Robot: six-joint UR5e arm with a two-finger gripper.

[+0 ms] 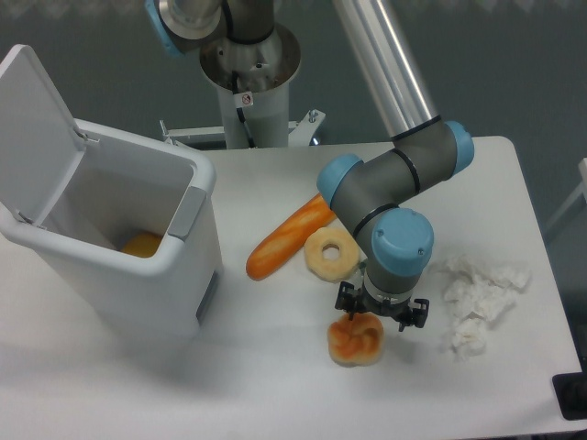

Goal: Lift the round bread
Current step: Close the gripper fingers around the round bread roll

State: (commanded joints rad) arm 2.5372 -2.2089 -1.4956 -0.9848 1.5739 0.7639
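Hovering: end effector (380, 316) directly over glossy orange-golden knotted round bread (355, 339) on white desk (275, 367) | finger state: open | risk: off-centre closure rolls bun; pale ring-shaped bread (332, 254) just behind.

The round bread (355, 339) is sitting near the table's (275, 385) front edge directly under the gripper (381, 316), with the ring bread (332, 254) and baguette (289, 237) behind it, crumpled paper (477, 307) lying to its right, and the open bin (119, 243) standing far left.

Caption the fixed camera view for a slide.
UR5e gripper poised directly over the glossy orange knotted bun, beside a pale ring-shaped bread and long orange baguette.
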